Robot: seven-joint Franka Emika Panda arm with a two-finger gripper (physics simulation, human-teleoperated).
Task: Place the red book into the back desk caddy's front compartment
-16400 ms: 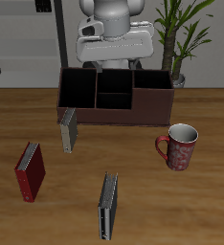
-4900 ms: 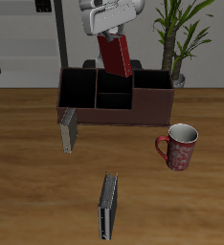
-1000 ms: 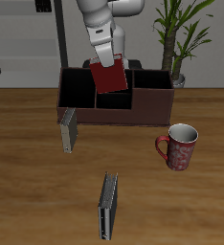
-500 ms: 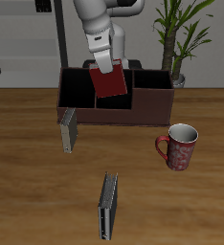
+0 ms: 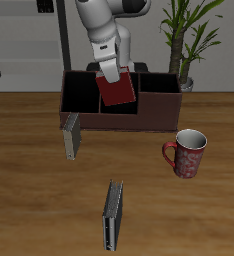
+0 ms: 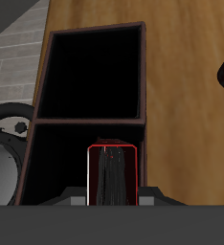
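Note:
My gripper (image 5: 110, 70) is shut on the top of the red book (image 5: 115, 90), which hangs upright with a slight tilt. The book's lower edge sits at about rim height of the back desk caddy (image 5: 154, 118), over its middle column. In the wrist view the red book (image 6: 112, 177) shows edge-on between my fingers (image 6: 147, 199), over the dark front compartment (image 6: 61, 163) that borders the caddy's long outer wall (image 6: 143, 115). One of the larger end cells (image 6: 93, 72) lies beside it. Whether the book touches the compartment floor is hidden.
A red patterned mug (image 5: 189, 153) stands on the wooden table in front of the caddy. One slim grey book (image 5: 71, 135) stands by the caddy's front corner, another (image 5: 112, 215) near the table's front edge. A potted plant (image 5: 194, 40) rises behind the caddy.
Over the last second the gripper has lowered the red book slightly toward the caddy's middle column. Before that the book was lifted from the table and carried above the caddy.

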